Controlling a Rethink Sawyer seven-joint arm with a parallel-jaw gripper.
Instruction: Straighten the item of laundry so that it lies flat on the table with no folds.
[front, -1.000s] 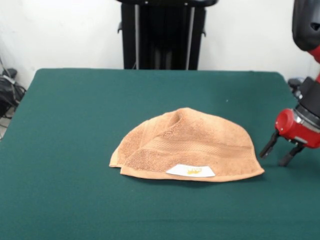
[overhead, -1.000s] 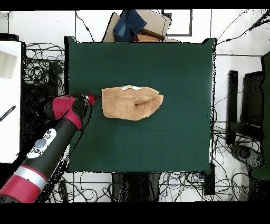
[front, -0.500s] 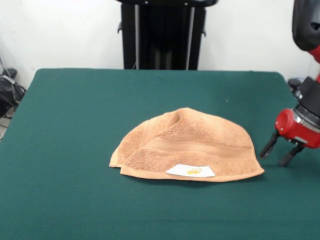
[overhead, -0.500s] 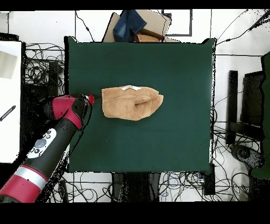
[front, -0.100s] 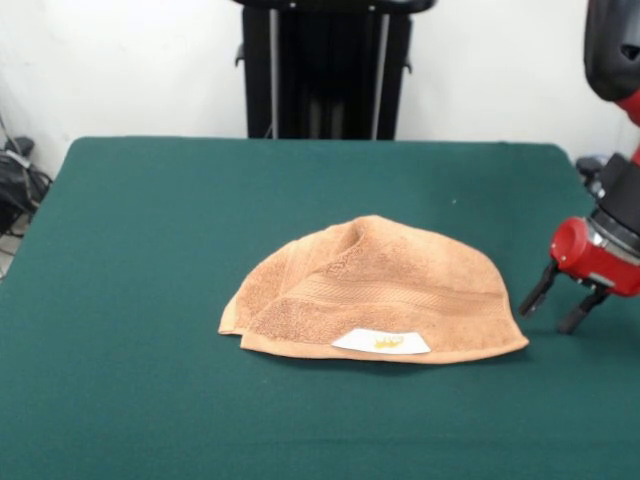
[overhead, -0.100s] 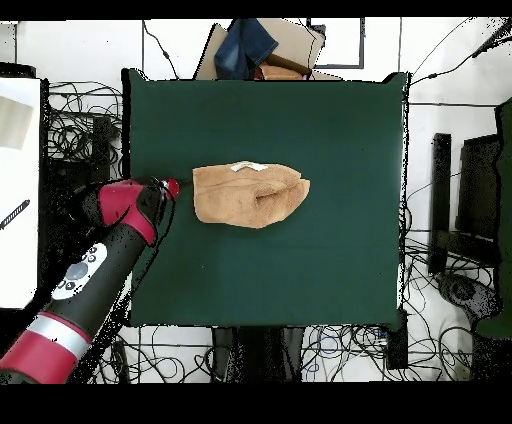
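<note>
The item of laundry (front, -0.100s: 375, 290), an orange-tan towel, lies folded over in a rounded heap near the middle of the green table (front, -0.100s: 150, 250). Its white label (front, -0.100s: 381, 342) with a yellow mark faces the near edge in the front view. In the overhead view the towel (overhead, -0.100s: 250, 194) sits a little left of the table's (overhead, -0.100s: 300, 270) centre. My gripper (front, -0.100s: 550, 305) hangs just above the table at the towel's right corner in the front view, open, with nothing between its two dark fingers (front, -0.100s: 537, 292). In the overhead view the gripper (overhead, -0.100s: 175, 188) is beside the towel's left end.
The red and black arm (overhead, -0.100s: 100, 255) reaches across the table's left edge in the overhead view. A cardboard box with blue cloth (overhead, -0.100s: 255, 48) stands beyond the top edge. Cables lie on the floor all around the table.
</note>
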